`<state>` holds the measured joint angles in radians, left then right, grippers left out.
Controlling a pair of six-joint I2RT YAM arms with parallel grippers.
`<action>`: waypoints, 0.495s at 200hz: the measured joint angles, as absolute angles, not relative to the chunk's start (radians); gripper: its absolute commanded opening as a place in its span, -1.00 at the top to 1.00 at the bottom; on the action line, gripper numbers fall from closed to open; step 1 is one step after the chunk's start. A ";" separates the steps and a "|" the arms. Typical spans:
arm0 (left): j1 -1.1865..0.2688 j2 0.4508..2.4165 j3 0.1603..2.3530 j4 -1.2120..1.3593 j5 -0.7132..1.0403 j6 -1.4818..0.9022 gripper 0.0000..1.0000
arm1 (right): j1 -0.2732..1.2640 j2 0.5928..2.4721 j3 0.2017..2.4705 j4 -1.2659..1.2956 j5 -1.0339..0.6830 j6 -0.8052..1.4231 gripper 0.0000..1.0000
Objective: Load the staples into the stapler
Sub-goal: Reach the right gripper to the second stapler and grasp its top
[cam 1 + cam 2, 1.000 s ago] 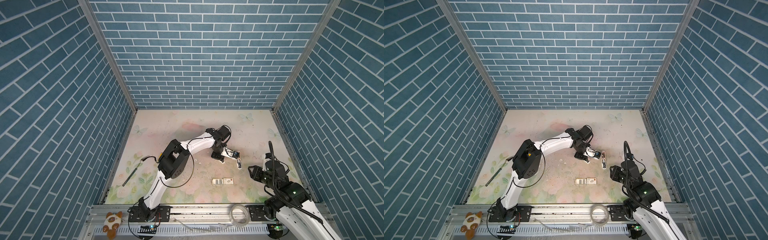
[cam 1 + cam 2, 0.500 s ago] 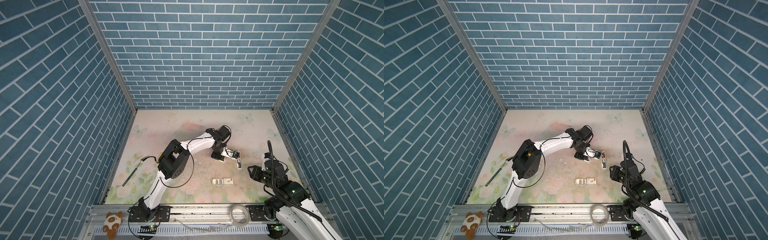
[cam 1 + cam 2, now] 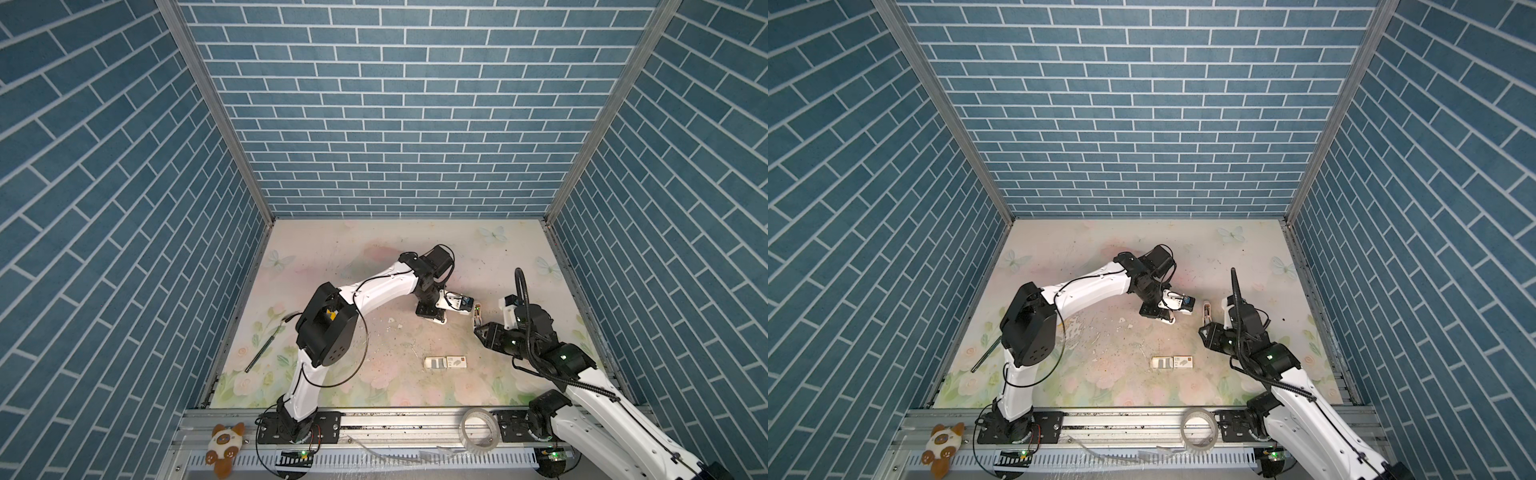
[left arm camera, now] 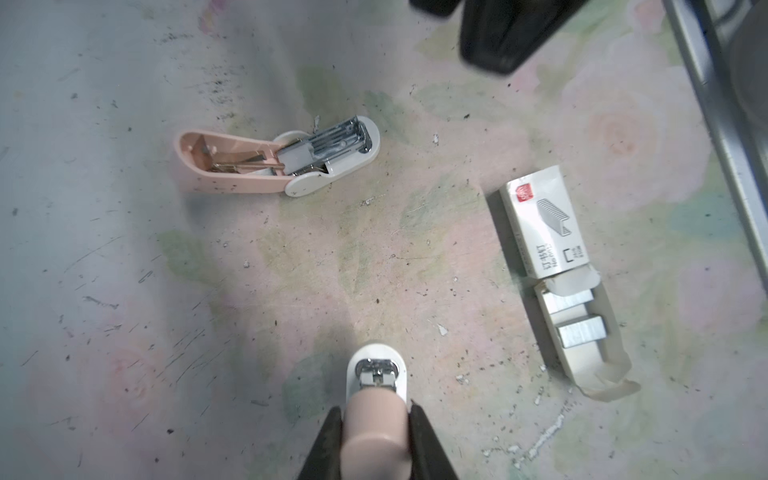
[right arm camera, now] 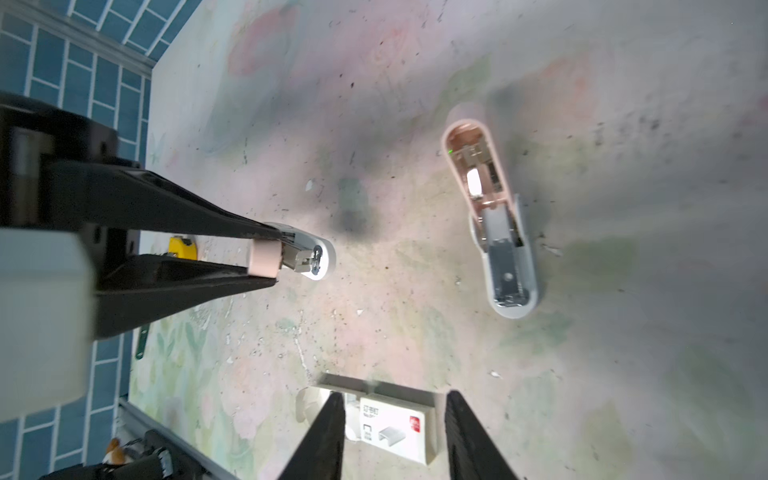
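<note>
The staples [image 4: 581, 330] lie as silvery blocks in the slid-out tray of their white carton [image 4: 540, 232], flat on the desk [image 4: 124, 291]. None has been lifted out.

Near the carton, but clear of it, lies the open stapler [image 4: 278, 160]. Its pink lid is swung back and its metal channel is bared. I cannot tell whether a strip already sits in that channel.

My left jaws are clamped on a closed stapler [image 4: 376, 376], whose white nose sticks out past my fingertips. I cannot tell whether the nose touches the desk.

My right jaws stand apart with nothing between them. The carton shows through their gap, on the desk beyond.

As I judge it, the preparation is done: the carton is drawn out and one stapler is opened. The loading itself has not begun. I have yet to take a strip from the tray, seat it in the channel and close the lid. My left side is busy with a stapler that looks like the spare one.
</note>
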<state>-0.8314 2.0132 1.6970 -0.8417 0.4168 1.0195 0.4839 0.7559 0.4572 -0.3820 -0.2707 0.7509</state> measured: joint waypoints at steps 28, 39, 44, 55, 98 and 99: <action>-0.831 1.920 1.636 -0.840 0.440 0.973 0.85 | 0.485 0.882 0.457 -0.266 -0.347 0.752 0.22; -0.831 1.895 1.612 -0.841 0.447 0.957 0.85 | 0.488 0.920 0.457 -0.216 -0.373 0.753 0.22; -0.831 1.886 1.603 -0.840 0.449 0.950 0.85 | 0.491 0.936 0.458 -0.195 -0.383 0.754 0.23; -0.831 1.874 1.584 -0.841 0.451 0.934 0.85 | 0.496 0.971 0.462 -0.157 -0.402 0.755 0.23; -0.831 1.858 1.539 -0.840 0.458 0.887 0.85 | 0.540 1.084 0.498 -0.057 -0.451 0.754 0.23; -0.831 1.858 1.539 -0.840 0.458 0.886 0.85 | 0.540 1.085 0.498 -0.056 -0.452 0.754 0.23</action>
